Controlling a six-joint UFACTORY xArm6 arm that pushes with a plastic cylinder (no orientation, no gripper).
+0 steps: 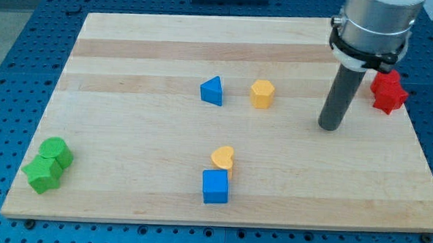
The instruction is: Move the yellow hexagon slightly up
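Note:
The yellow hexagon point(262, 93) stands on the wooden board point(128, 132) a little above the middle. My tip point(330, 127) touches the board to the right of the hexagon and slightly lower, well apart from it. A blue triangle point(212, 90) stands just left of the hexagon.
A yellow heart point(223, 158) sits touching the top of a blue cube point(215, 186) at the lower middle. Two green blocks point(48, 165) sit together at the lower left edge. Two red blocks point(388, 90) sit at the right edge, partly behind the arm.

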